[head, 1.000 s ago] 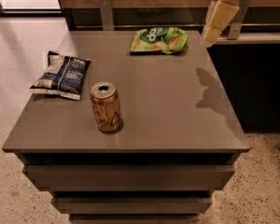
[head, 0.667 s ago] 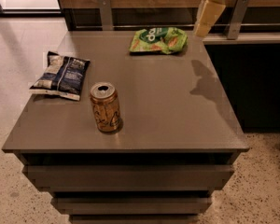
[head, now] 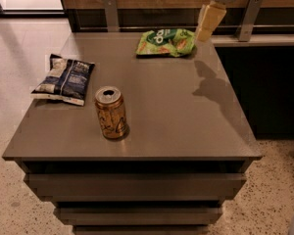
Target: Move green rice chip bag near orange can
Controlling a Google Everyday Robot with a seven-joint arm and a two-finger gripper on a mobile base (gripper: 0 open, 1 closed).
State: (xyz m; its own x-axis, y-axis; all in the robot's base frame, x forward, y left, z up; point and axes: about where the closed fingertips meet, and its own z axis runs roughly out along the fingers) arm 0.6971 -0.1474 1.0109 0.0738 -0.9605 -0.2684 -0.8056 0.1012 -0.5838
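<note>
The green rice chip bag (head: 167, 42) lies flat at the far edge of the grey table (head: 176, 121), right of centre. The orange can (head: 110, 112) stands upright near the table's front left, silver top up. My gripper (head: 209, 21) hangs in the air at the top right, just right of the green bag and above the table's far right corner, apart from the bag. It holds nothing that I can see. Its shadow falls on the table's right side.
A dark blue-and-white bag (head: 64, 78) lies at the table's left edge, left of and behind the can. Two metal posts (head: 110, 12) and a wood-panelled wall stand behind the table. A dark cabinet (head: 264, 82) adjoins on the right.
My gripper has moved left and slightly away from the camera, closer to the green bag. The bags and the can have not moved.
</note>
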